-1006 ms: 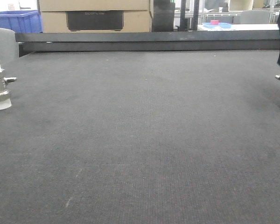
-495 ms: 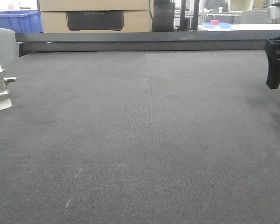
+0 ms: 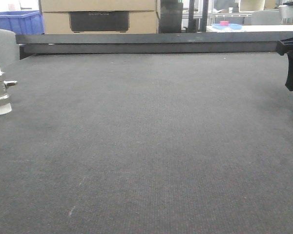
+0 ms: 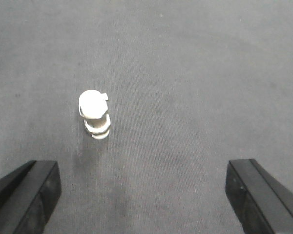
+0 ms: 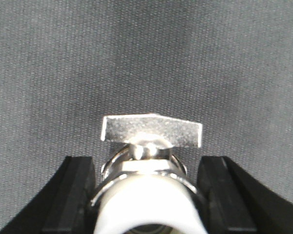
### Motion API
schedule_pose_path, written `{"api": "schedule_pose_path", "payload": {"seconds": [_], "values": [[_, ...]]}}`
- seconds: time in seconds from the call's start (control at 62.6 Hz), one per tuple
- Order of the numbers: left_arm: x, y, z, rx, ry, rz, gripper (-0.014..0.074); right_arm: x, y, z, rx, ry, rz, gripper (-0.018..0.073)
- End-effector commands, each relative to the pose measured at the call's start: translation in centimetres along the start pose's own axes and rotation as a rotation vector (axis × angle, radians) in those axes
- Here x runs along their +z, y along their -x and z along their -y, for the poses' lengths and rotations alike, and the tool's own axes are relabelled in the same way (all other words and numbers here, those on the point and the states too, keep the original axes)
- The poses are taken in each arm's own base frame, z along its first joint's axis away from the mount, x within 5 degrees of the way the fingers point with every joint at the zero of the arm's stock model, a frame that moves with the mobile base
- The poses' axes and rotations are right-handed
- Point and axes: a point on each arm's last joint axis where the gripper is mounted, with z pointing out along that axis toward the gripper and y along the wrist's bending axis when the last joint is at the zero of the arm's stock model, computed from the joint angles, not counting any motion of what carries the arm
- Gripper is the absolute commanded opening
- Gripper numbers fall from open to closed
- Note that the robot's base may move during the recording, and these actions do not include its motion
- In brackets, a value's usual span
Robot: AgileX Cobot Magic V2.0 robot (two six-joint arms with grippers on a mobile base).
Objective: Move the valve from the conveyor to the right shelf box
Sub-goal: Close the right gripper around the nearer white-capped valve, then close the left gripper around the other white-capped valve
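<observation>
ITEM: small silvery metal valve, white plastic end caps, flat winged stem | LOC: standing on dark grey textured conveyor belt, right edge | GRIP: right gripper fingers flank its body, clamping cannot be told; left gripper spread wide, empty | HANDLING: judged rigid, dense, slick; hold metal mid-body, not caps.

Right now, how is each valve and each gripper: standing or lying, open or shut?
left valve: standing upright on the conveyor, untouched.
right valve: standing on the conveyor, with the right gripper around it.
left gripper: open wide, holding nothing.
right gripper: fingers either side of the right valve; squeezing or not, cannot tell.
</observation>
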Motion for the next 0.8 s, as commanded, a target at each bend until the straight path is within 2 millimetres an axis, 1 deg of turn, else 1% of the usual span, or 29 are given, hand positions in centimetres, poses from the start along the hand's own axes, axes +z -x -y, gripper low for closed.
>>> {"api": "schedule_pose_path", "payload": {"seconds": [0.0,0.08,0.224,0.255,0.351,0.463,0.543,0.607,0.671,0.734,0.782], "values": [[0.2,0.6,0.1,-0.012,-0.009,-0.019,0.0587,-1.5,0.1,0.3,-0.007,-0.012,0.032,-0.0160],[0.8,1.4,-0.3,-0.025,0.004,-0.069,0.0587,-2.8,0.0,0.2,-0.008,-0.015,0.063,-0.0160],[3.0,3.5,-1.8,-0.069,0.050,-0.187,0.0587,-6.4,-0.3,0.0,-0.012,-0.022,0.146,-0.0160],[3.7,4.0,-2.3,-0.071,0.058,-0.213,0.0587,-7.4,-0.5,0.0,-0.012,-0.024,0.170,-0.0160],[5.7,5.0,-3.3,-0.066,0.072,-0.269,0.0587,-9.5,-1.0,-0.2,-0.014,-0.028,0.217,-0.0160],[8.4,5.8,-4.3,-0.055,0.074,-0.334,0.0587,-11.2,-1.5,-0.3,-0.016,-0.031,0.250,-0.0160],[11.0,6.1,-4.7,-0.033,0.064,-0.383,0.0587,-12.0,-1.7,-0.3,-0.017,-0.032,0.264,-0.0160],[12.7,6.3,-5.0,-0.030,0.060,-0.407,0.0587,-12.5,-1.9,-0.4,-0.017,-0.033,0.278,-0.0160],[14.7,6.4,-5.4,-0.028,0.060,-0.440,0.0587,-12.6,-1.9,-0.4,-0.017,-0.033,0.280,-0.0160],[16.0,6.5,-5.7,-0.014,0.064,-0.455,0.0587,-12.6,-1.9,-0.4,-0.017,-0.033,0.279,-0.0160],[17.4,6.5,-5.9,-0.010,0.060,-0.476,0.0587,-12.6,-1.9,-0.4,-0.016,-0.031,0.279,-0.0160]]}}
